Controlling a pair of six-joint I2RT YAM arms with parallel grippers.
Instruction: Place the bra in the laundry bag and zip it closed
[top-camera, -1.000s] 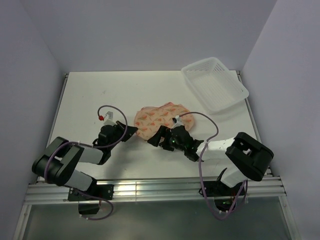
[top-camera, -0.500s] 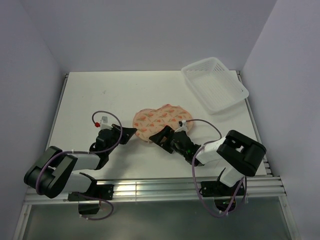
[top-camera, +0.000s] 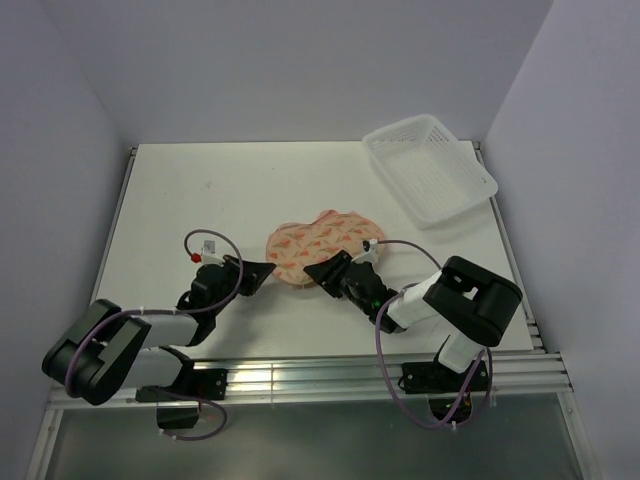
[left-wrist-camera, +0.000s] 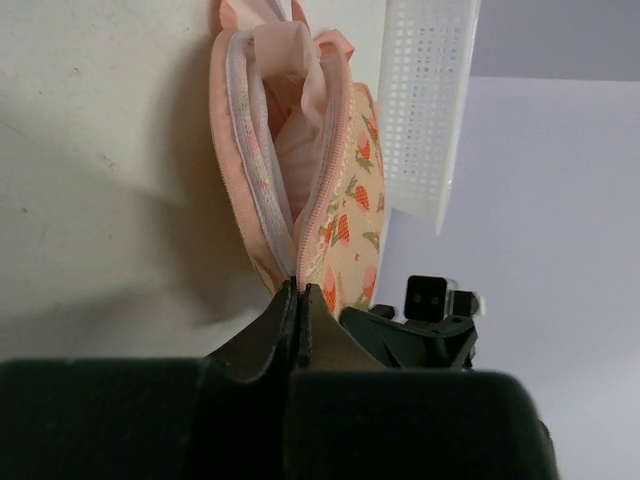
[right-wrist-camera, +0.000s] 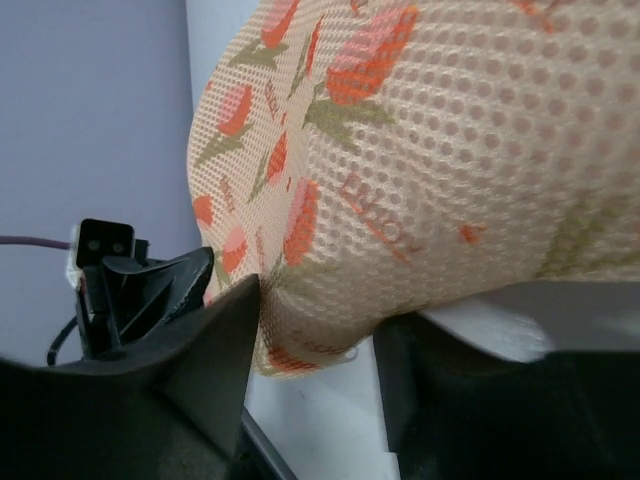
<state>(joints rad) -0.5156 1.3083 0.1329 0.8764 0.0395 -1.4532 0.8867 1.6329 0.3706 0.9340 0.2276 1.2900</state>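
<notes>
The laundry bag, cream with orange print, lies mid-table. In the left wrist view it gapes along its pink zipper, and the pale pink bra sits bunched inside, a fold poking out at the far end. My left gripper is shut on the near end of the zipper, where the two zipper sides meet. My right gripper is at the bag's near edge. Its fingers are closed partway on the bulging printed corner of the laundry bag.
A white plastic lattice basket stands at the back right, beyond the bag in the left wrist view. The two grippers sit close together at the bag's near side. Grey walls enclose the table.
Both arms have shifted only a little. Their grippers stay at the bag's near side. The bag has barely shifted.
</notes>
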